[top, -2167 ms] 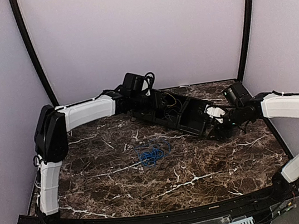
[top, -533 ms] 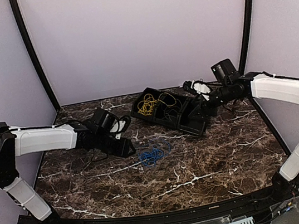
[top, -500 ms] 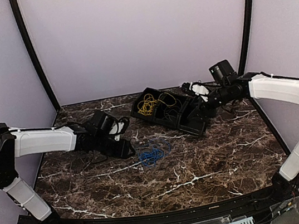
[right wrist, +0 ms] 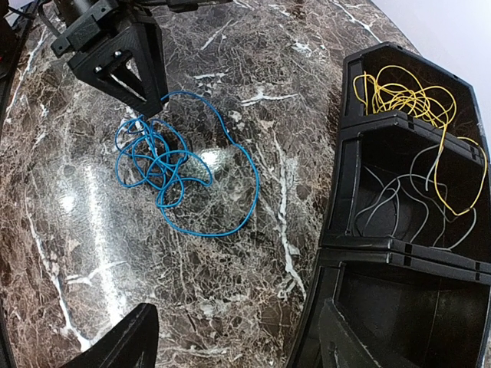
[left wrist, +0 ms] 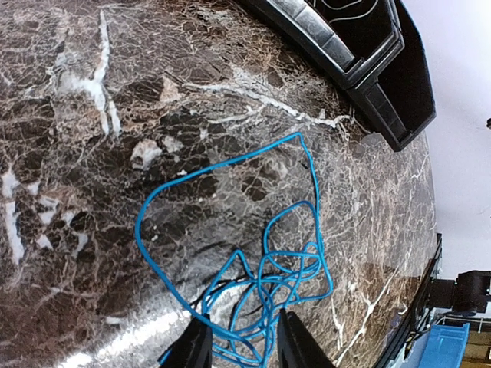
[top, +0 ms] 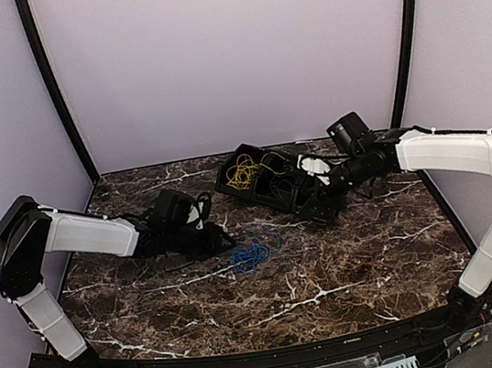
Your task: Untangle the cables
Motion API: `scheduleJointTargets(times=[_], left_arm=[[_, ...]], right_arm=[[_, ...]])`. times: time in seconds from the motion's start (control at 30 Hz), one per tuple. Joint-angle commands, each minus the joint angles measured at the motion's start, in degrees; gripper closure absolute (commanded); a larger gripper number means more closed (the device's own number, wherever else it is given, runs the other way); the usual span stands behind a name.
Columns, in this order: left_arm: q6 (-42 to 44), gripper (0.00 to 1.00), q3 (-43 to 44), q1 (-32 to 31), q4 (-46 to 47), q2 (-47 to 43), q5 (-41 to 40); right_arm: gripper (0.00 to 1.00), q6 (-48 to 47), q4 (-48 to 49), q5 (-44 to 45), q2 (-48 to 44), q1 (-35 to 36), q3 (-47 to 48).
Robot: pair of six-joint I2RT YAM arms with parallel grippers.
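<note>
1. Top external view: the blue cable (top: 252, 254) lies in a loose tangle flat on the marble, near the middle of the bench (top: 359, 260).
2. My left pincer (top: 223, 240) sits low over the bench at the tangle's 10 o'clock edge, with its arm reaching in from 9 o'clock.
3. On the left wrist view, that pincer's two fingers (left wrist: 196, 343) stand partly apart with a clear gap between them. A few blue loops lie in that gap. The fingers are not pressed onto the wire, so I read it as holding nothing.
4. The yellow cable (top: 244, 173) is coiled in the end compartment of the black tray (top: 276, 200). The tray lies at about 1 o'clock from the blue tangle, and the two cables are well apart.
5. On the right wrist view, one yellow strand trails over the divider into the middle compartment, where a grey wire (right wrist: 391, 211) lies.
6. My right pincer (right wrist: 230, 341) is spread wide with nothing between its fingers. One finger is above bare marble and the other above the tray's rim. Its arm comes in from 3 o'clock.
</note>
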Motion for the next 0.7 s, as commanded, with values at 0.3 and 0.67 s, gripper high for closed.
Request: scheduleJointTargets(times=[0.3,0.67], left_arm=[[-2.12,0.96,1.19,1.19,2.18,1.05,-0.11],[12.18,1.0,8.05,0.42,-4.07,-9.85,0.85]], right_arm=[[0.26,0.62,1.9,-0.13,-1.29,0.79,-1.38],[0.03,4.5,-0.08,-1.04,-1.75,0.03,11.84]])
